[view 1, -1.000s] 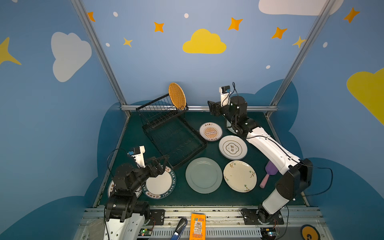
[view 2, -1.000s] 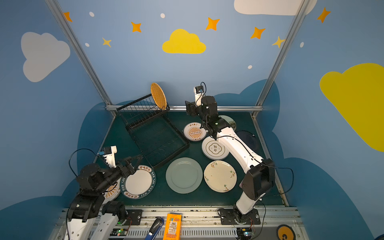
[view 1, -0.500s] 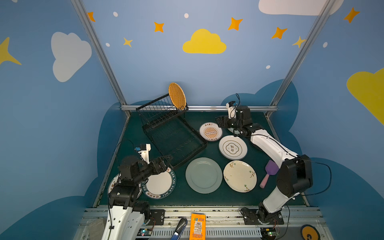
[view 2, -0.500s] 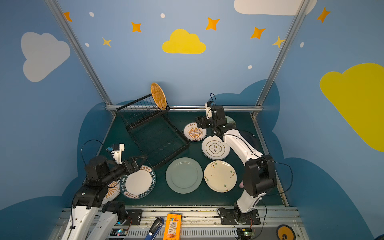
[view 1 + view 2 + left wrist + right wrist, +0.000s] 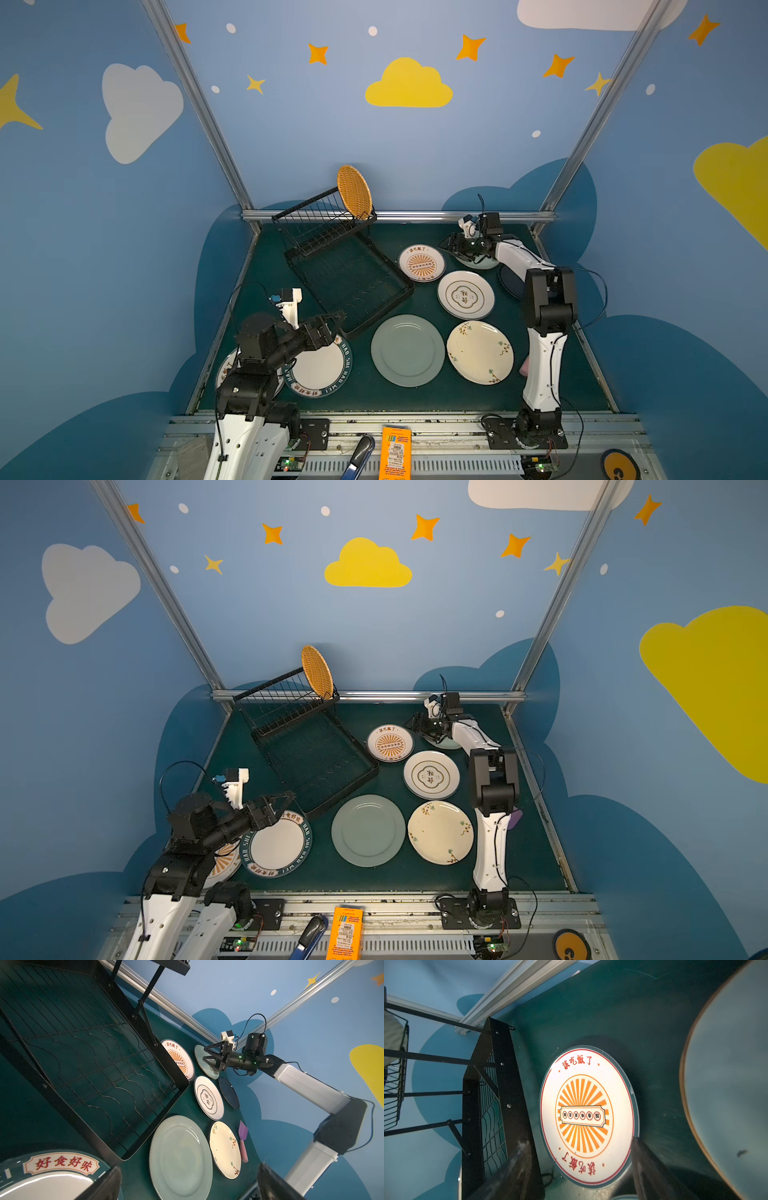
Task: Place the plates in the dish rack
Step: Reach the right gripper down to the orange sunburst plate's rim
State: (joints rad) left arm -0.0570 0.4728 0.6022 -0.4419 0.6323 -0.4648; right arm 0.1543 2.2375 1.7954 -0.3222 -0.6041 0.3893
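The dish rack [image 5: 345,282], at eleven o'clock, is holding one orange plate [image 5: 353,191] upright. The left gripper [image 5: 334,322] is hovering wide open over a lettered plate [image 5: 322,370] at seven; the right gripper [image 5: 449,247], spread and empty, over a pale plate [image 5: 200,1057] at one.

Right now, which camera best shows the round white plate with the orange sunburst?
The right wrist view: the round white orange-sunburst plate is large and central, lettering legible. In both top views it lies small beside the black wire dish rack. The left wrist view shows it foreshortened.
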